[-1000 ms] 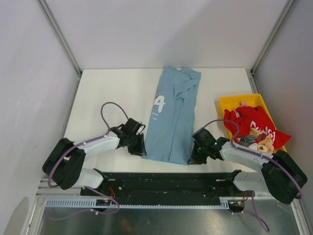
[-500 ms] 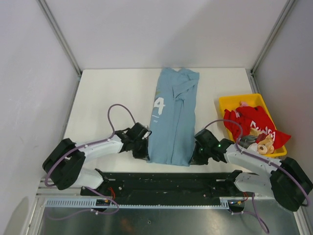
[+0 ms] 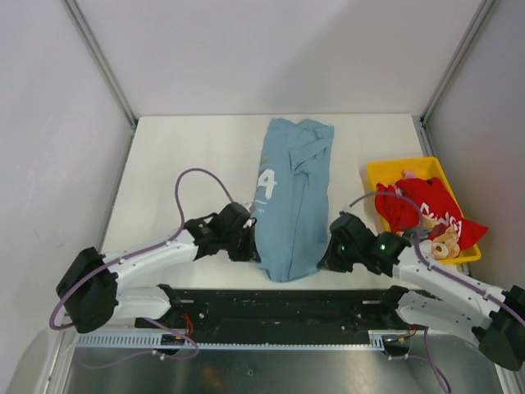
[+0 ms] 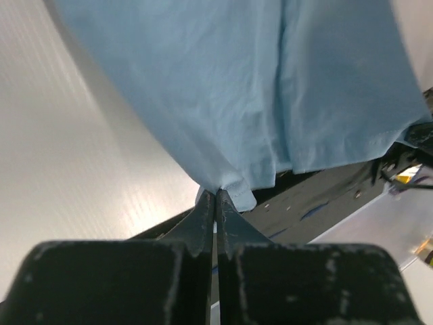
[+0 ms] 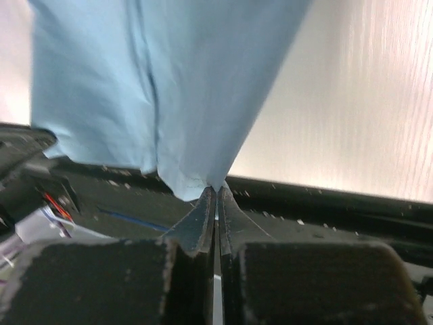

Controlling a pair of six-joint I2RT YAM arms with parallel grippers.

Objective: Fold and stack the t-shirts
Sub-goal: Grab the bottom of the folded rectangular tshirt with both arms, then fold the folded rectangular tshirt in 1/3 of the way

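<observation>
A light blue t-shirt (image 3: 291,197) with a white numeral lies folded lengthwise down the middle of the white table (image 3: 189,156). Its near hem is lifted off the table. My left gripper (image 3: 255,246) is shut on the hem's left corner, and in the left wrist view the cloth (image 4: 270,95) hangs from the pinched fingertips (image 4: 206,203). My right gripper (image 3: 324,256) is shut on the right corner; the right wrist view shows the blue cloth (image 5: 169,81) bunched at the gripper (image 5: 216,189). A red t-shirt (image 3: 426,209) with white lettering lies crumpled in the yellow bin (image 3: 385,171).
The yellow bin at the right edge also holds small pale rings (image 3: 443,245). A black base rail (image 3: 287,304) runs along the table's near edge under the lifted hem. Grey walls and metal posts (image 3: 102,66) enclose the table.
Both grippers closed on the blue shirt's near corners and moved up, the left one also inward, lifting the hem. The shirt's lower part has narrowed and bunched.
</observation>
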